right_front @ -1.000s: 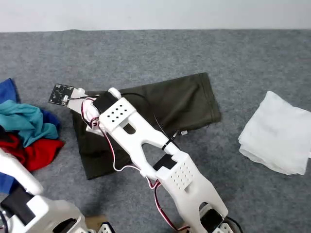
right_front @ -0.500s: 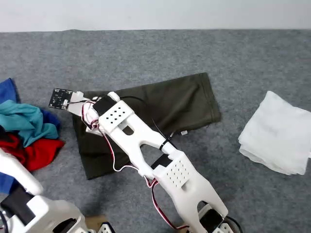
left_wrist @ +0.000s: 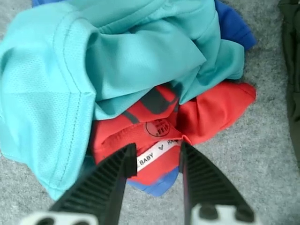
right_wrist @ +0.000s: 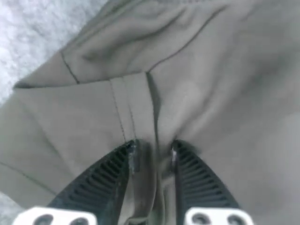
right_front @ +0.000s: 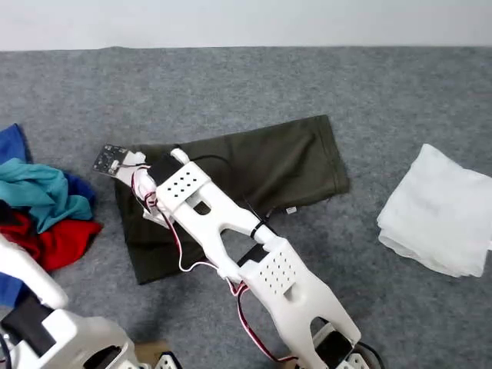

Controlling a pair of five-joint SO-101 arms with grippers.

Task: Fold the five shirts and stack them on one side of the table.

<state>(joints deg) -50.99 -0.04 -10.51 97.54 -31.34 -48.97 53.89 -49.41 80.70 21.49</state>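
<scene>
On grey felt [right_front: 231, 84] the olive shirt [right_front: 284, 161] lies mid-table, our right gripper [right_wrist: 153, 150] closing on a fold near its left edge. Our left gripper [left_wrist: 157, 157] hangs parted over the pile [left_wrist: 117, 70]; the white shirt [right_front: 438, 211] sits well apart.

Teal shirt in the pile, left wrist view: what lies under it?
A red shirt and a blue shirt poke out beneath the teal shirt. Their covered parts cannot be seen.

Bright, even, diffuse light; shadows faint and soft.
</scene>
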